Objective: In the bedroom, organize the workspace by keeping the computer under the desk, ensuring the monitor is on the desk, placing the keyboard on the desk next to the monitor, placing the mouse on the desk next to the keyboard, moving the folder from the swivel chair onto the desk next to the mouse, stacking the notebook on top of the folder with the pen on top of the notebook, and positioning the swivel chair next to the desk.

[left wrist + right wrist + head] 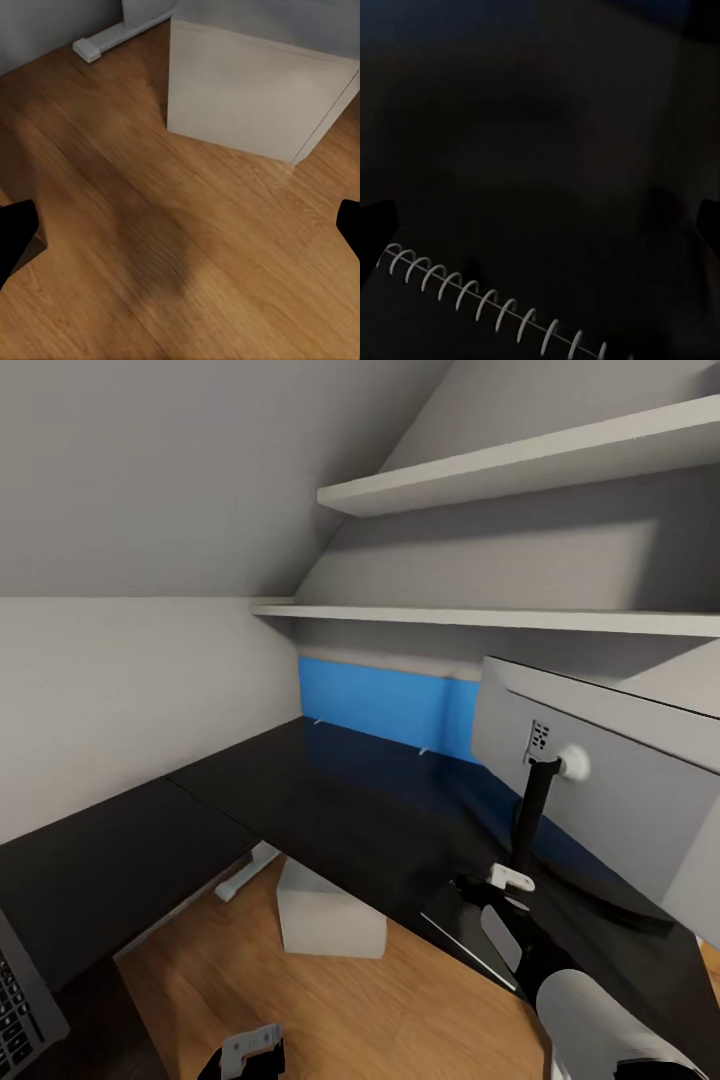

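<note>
Right pincer [540, 217] spread wide above notebook [495, 315].

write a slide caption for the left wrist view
Open left gripper hovering over the wood plank floor, facing the white-grey computer tower.

The right wrist view looks onto the glossy black worktop [540, 135], very dark. A dark notebook [427, 330] with a pale wire spiral binding [495, 304] lies on it. The right tool's [540, 221] two black fingertips [376, 217] stand spread wide apart, holding nothing.
</note>
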Robot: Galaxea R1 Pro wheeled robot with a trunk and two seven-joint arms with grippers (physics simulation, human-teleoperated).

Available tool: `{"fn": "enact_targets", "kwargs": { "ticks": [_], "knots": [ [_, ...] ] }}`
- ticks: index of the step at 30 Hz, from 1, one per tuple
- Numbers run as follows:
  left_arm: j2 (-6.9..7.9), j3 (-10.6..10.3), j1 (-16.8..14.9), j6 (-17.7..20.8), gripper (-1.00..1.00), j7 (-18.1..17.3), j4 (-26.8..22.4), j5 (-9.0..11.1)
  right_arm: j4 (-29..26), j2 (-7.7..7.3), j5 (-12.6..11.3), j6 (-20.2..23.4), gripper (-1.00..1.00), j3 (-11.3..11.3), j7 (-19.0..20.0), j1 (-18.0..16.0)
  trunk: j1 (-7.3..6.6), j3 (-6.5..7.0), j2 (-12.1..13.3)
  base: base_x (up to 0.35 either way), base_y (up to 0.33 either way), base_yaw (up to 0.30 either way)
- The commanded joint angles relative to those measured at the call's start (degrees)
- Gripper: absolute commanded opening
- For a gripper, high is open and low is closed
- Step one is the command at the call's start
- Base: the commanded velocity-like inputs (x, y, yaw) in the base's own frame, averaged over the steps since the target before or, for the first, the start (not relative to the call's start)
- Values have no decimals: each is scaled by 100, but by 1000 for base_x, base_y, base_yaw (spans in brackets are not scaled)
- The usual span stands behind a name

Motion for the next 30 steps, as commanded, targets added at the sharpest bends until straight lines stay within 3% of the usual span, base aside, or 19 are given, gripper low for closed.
{"fn": "enact_targets", "kwargs": {
  "ticks": [1, 12, 16, 20, 30],
  "knots": [
    [3, -15, -1, -27, 100, 27, -4, 60, -14, -6, -48, 34, 100, 20, -37, -1, 0, -5, -3, 0, 0, 0],
    [23, -11, -1, -35, 100, -10, 22, 59, -6, -6, -266, 65, 100, -19, -46, -2, 0, -5, -3, 0, 0, 0],
    [28, -7, -1, -35, 100, -5, 25, 59, 27, -8, -664, 374, 100, -217, -20, -2, 0, -5, -3, 0, 0, 0],
    [33, 2, -1, -35, 100, 2, 27, 60, 36, -5, -906, 468, 100, -281, -7, -2, 0, -5, -3, 0, 0, 0],
    [37, 11, -1, -35, 100, 1, 27, 60, 39, -4, -975, 491, 100, -297, -4, -2, 0, -5, -3, 0, 0, 0]
  ]
}}
